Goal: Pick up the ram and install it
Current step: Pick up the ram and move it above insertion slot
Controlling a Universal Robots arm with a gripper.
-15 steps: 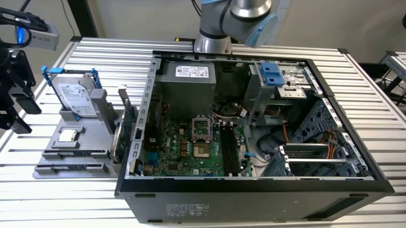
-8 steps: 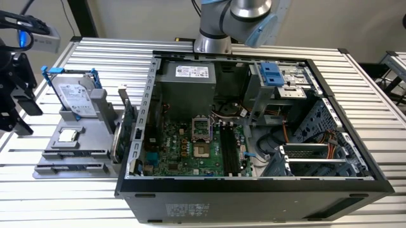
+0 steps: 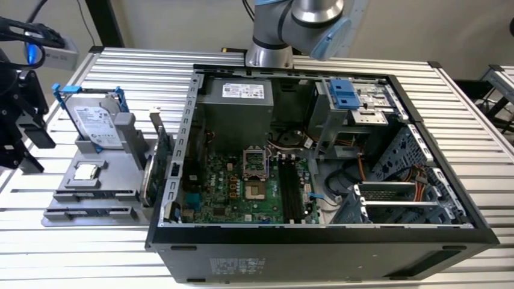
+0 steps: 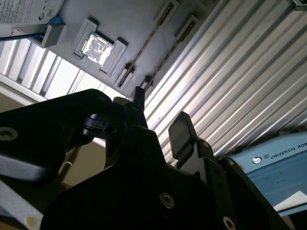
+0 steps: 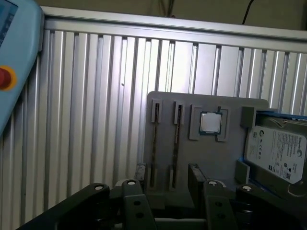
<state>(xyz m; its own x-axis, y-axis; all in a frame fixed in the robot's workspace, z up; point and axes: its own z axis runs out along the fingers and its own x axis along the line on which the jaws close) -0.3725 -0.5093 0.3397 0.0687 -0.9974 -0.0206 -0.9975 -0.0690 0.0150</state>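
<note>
ram (image 5: 155,143): thin dark circuit-board stick, standing on edge in a slot of the grey plastic holder tray (image 5: 211,153)
gripper (image 5: 167,176): black, two-fingered, jaws apart, empty
relation: ram ahead of the jaws, not yet between them, long axis in line with their gap

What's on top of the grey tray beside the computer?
On the grey tray: a hard drive, a CPU chip and the ram standing on edge in a slot. The gripper covers the tray's near edge in the first wrist view.
</note>
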